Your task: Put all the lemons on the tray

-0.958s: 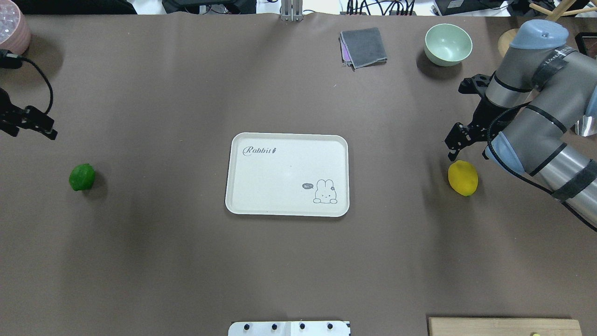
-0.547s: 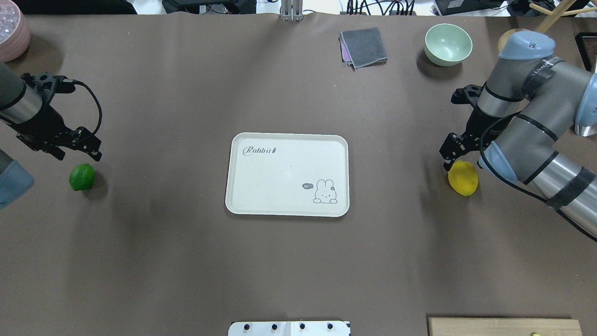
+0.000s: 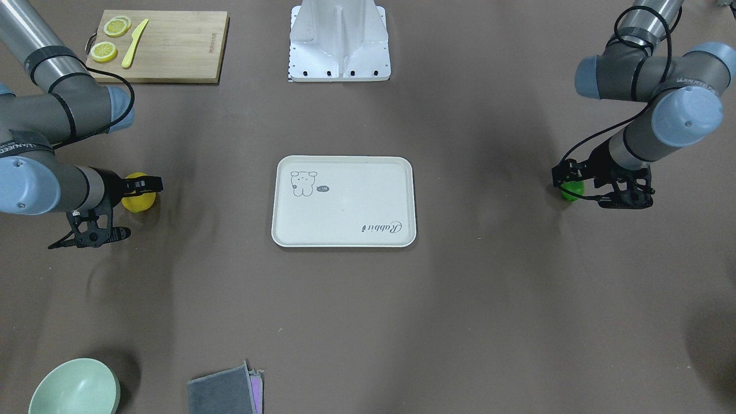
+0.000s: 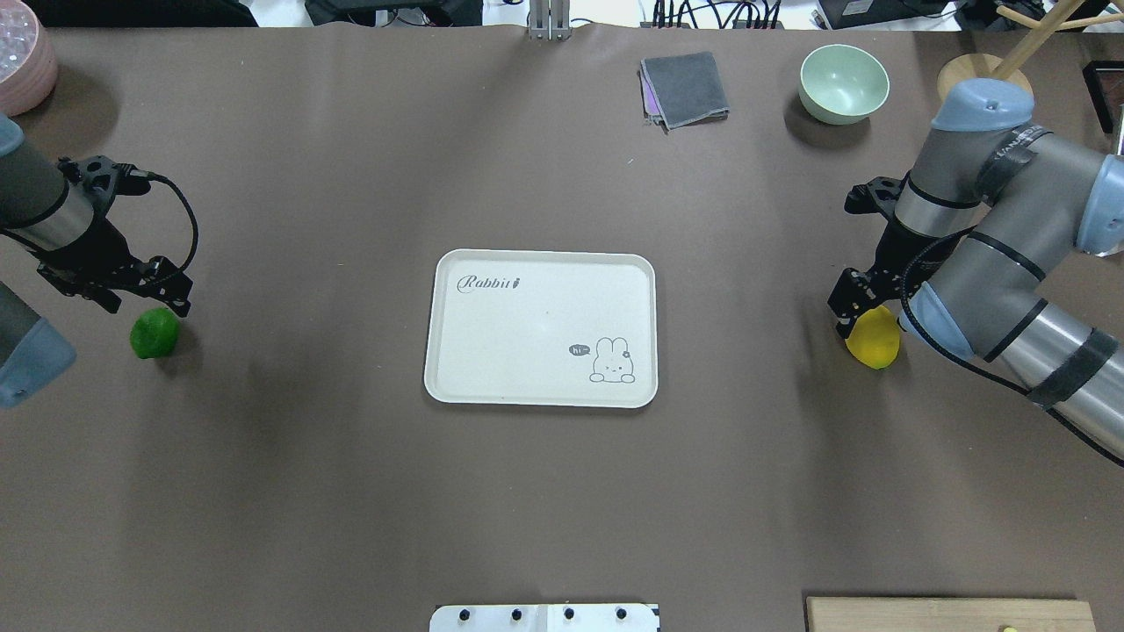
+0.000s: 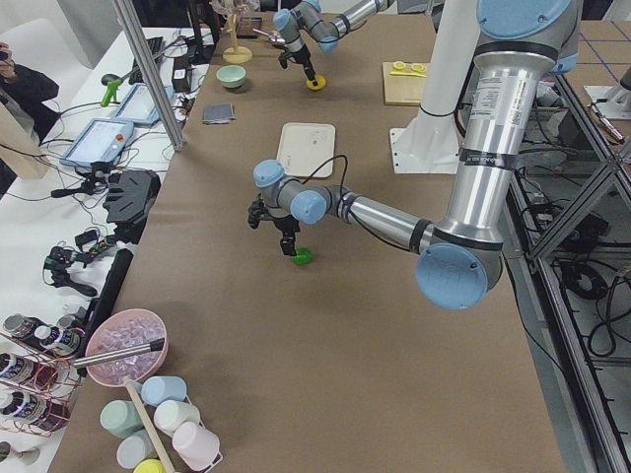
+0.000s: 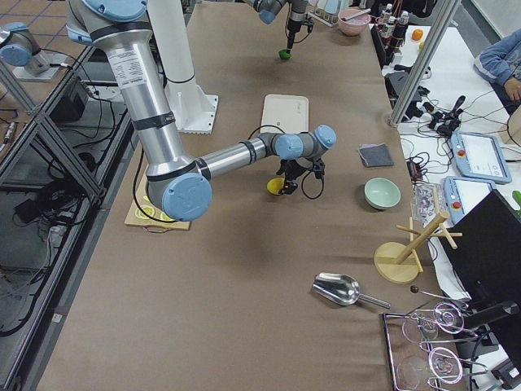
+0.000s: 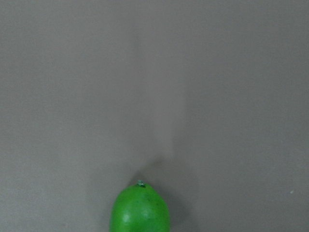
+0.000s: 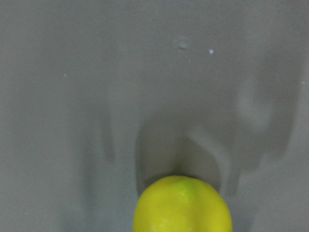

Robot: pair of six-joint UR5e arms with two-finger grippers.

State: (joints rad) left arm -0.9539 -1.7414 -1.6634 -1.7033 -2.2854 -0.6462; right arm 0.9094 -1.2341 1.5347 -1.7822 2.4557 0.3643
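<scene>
While closing in on both fruits at once, lower each wrist until fingers straddle the widest part. Then squeeze across the short axis, never tip to tip; oval, likely to roll or squirt out otherwise. Lift clear before swinging inward.

Left gripper (image 4: 143,300): spread wide, hanging just beyond green lemon (image 4: 154,333), gripping nothing.

Right gripper (image 4: 856,298): one finger just beside yellow lemon (image 4: 874,344), the other hidden by forearm. Judged spread from twin finger shadows in wrist view, nothing held.

Green lemon: glossy, dark, nubby tip, near bench's left edge.

Yellow lemon: bright, egg-shaped, near right edge.

Tray (image 4: 527,333): cream, raised rim, small animal drawing, grey script. Bench centre, no lemon on it yet, well apart from both.
</scene>
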